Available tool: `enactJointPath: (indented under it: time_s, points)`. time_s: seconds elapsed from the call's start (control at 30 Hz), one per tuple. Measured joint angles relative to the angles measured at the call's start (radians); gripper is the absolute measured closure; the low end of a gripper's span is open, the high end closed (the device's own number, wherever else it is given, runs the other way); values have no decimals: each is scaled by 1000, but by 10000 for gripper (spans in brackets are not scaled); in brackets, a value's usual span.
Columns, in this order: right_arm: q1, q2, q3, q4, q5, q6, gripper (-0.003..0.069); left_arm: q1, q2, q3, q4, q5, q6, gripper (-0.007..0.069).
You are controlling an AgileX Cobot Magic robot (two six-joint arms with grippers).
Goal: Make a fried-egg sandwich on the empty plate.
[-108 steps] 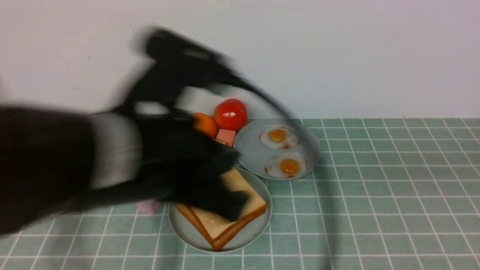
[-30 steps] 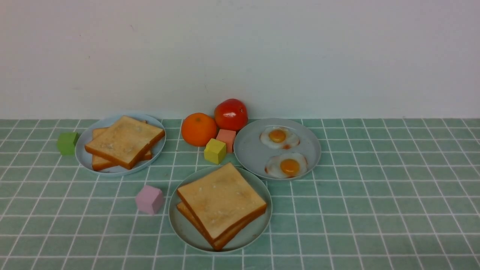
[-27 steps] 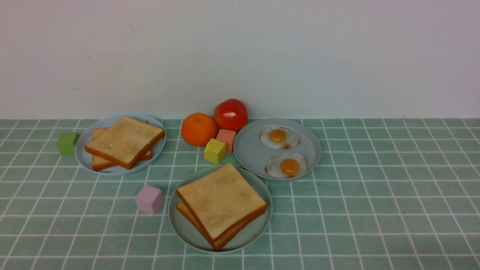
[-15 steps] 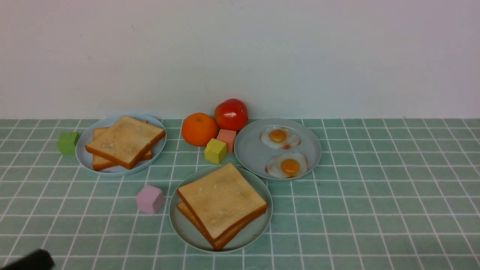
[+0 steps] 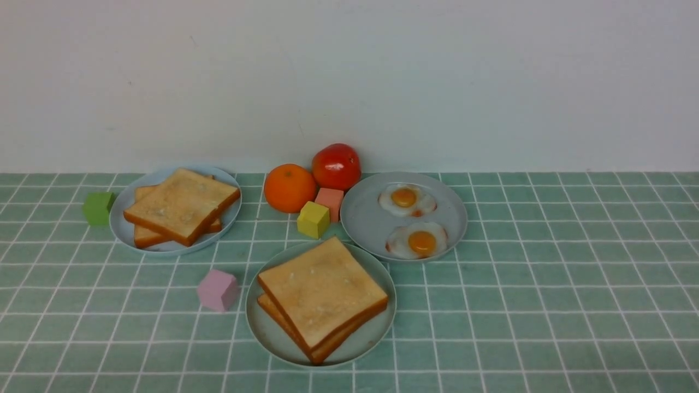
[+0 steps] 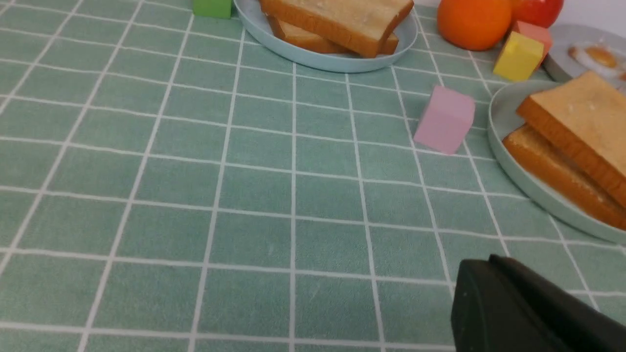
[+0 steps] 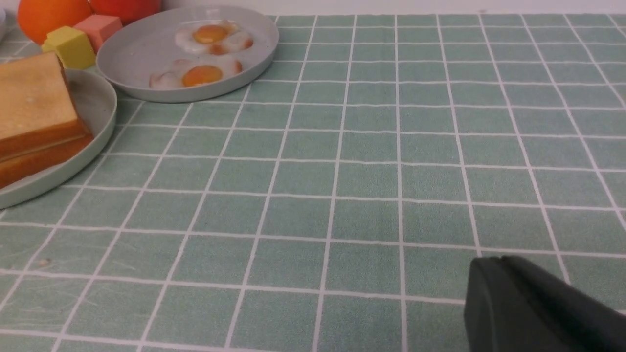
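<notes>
Green tablecloth [image 5: 546, 284] with white grid lines. Golden-brown toast stack [image 5: 322, 297] on mint plate [image 5: 267, 333]. Grey-blue plate [image 5: 366, 218] with white, orange-yolked eggs [image 5: 418, 240]. Orange [image 5: 289, 187], red tomato [image 5: 336, 165], yellow [image 5: 313, 219], salmon-pink [image 5: 330, 197], pink [image 5: 217, 290], green cubes [image 5: 98, 208].

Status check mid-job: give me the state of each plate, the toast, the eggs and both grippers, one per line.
Pale mint-green plate: holds two stacked golden-brown toast slices, no egg visible.
Left pale grey-blue plate: holds two overlapping spare toast slices.
Right pale grey-blue plate: holds two white fried eggs, one behind the other.
Left gripper: shut, empty, above bare cloth.
Right gripper: shut, empty.
</notes>
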Motion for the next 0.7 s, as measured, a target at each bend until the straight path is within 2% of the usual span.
enactJointPath:
  time_s: [0.7]
  points:
    - [0,0,0,0,0,-1,622,0,0,0,1,-3,-6,638]
